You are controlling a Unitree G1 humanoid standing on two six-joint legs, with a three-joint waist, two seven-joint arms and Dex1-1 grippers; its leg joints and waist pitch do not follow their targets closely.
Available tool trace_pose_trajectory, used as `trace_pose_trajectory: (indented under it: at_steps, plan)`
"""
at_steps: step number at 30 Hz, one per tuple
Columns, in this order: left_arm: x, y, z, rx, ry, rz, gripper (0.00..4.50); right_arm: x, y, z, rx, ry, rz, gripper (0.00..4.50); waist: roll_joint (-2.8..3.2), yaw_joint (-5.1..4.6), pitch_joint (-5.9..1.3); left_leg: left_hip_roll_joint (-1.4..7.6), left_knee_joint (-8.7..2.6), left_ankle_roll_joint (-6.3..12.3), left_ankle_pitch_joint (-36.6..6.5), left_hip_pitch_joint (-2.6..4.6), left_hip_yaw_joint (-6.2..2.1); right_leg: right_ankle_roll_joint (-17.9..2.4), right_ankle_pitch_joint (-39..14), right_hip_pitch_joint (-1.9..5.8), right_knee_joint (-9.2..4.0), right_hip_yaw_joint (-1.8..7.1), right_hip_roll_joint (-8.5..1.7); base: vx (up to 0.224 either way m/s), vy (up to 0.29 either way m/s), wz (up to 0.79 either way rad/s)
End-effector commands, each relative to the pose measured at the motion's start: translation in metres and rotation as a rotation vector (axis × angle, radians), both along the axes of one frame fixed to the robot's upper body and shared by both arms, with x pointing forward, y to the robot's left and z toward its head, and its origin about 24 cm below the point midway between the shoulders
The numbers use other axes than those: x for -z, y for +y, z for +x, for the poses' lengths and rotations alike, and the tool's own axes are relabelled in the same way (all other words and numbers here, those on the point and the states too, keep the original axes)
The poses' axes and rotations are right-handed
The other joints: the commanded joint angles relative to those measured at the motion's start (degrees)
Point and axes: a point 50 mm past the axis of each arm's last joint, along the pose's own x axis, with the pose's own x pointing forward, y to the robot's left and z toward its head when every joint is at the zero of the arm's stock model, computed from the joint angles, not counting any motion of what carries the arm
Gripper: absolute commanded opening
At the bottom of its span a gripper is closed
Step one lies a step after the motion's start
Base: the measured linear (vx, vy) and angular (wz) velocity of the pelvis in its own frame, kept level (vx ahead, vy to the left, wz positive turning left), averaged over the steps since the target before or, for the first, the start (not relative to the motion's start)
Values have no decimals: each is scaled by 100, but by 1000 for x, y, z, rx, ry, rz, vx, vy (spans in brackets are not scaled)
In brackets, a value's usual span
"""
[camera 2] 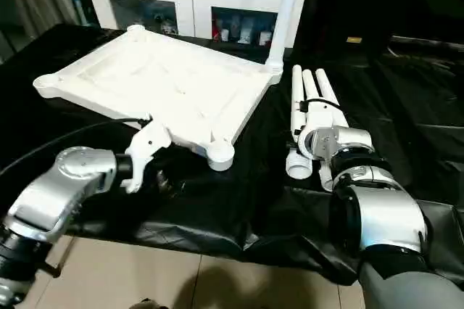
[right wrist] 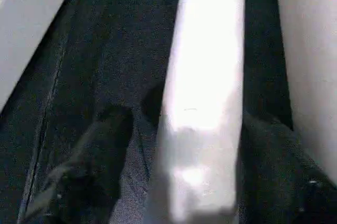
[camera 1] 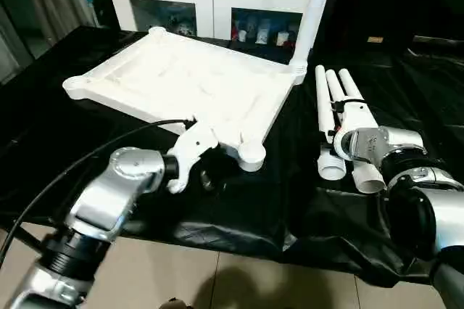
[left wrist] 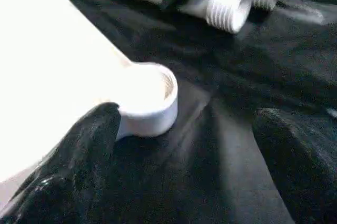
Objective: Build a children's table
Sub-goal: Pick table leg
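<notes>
Three loose legs (camera 1: 338, 117) lie side by side on the black-covered counter (camera 1: 239, 207) to my right, threaded ends toward me, and one leg (camera 1: 313, 11) already stands upright in the far corner socket of the upside-down tabletop (camera 1: 181, 80). My right claw (right wrist: 174, 182) straddles one of the loose legs, a finger (right wrist: 89, 166) on each side of the tube; whether the pads press it yet I cannot tell. My left claw (left wrist: 184, 166) hangs with its fingers well apart at the near corner socket (left wrist: 150, 95), one finger (left wrist: 79, 150) just beside the socket wall and gripping nothing.

The risks, as I judge them: the tube is smooth and tapered, so a weak or off-centre pinch could let it slide or roll against its neighbours. A grip this close to the threaded end could leave the long end sagging as I lift. And if my left claw nudges the tabletop, the open socket moves away from where I mean to bring the thread.
</notes>
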Motion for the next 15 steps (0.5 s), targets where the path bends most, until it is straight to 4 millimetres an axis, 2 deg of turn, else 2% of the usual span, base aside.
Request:
trace_pose_trajectory:
  at_steps: [1, 3, 8, 9, 11, 12, 13, 15]
  plan:
    - [-2, 3, 0, -8, 4, 0, 450, 13, -1, -8, 25, 57, 20, 292, -51, 19, -440, 73, -367, -27, -1110, 10, 11, -1131, -1345, 314, -393, 248, -287, 0, 0, 0]
    - [-1, 3, 0, -5, 15, -2, 450, 14, -1, -8, 42, 54, 29, 281, -29, 13, -432, 70, -370, -42, -1214, 27, 9, -1124, -1428, 296, -409, 249, -283, 0, 0, 0]
    - [-2, 4, 7, -41, -29, 12, 450, 15, -2, -7, 93, 41, 37, 235, -23, 8, -431, 70, -374, -78, -1319, 37, 7, -1083, -1484, 289, -421, 247, -278, 0, 0, 0]
    - [-6, 4, 11, -59, -50, -11, 450, 14, -2, -6, 102, 27, 30, 228, 16, 10, -425, 59, -372, -89, -1339, 36, 8, -1075, -1492, 282, -430, 248, -274, 0, 0, 0]
    - [-13, 2, 17, -79, -79, -66, 450, 11, -1, -4, 108, 2, 37, 197, -2, 9, -431, 59, -374, -101, -1383, 40, 1, -1066, -1551, 290, -441, 241, -281, 0, 0, 0]
    - [-16, 1, 18, -86, -85, -94, 450, 9, -1, -3, 111, -9, 46, 197, 35, 3, -428, 59, -368, -125, -1455, 49, 8, -1077, -1548, 281, -458, 245, -277, 0, 0, 0]
    - [-20, 1, 20, -98, -102, -122, 450, 7, 0, -1, 115, -23, 57, 190, 23, 8, -435, 61, -366, -128, -1452, 52, 2, -1089, -1520, 287, -448, 242, -282, 0, 0, 0]
    - [-26, 0, 24, -118, -116, -179, 450, 3, 0, 2, 101, -63, 25, 187, 48, 13, -442, 62, -368, -115, -1446, 39, -8, -1137, -1386, 297, -434, 238, -280, 0, 0, 0]
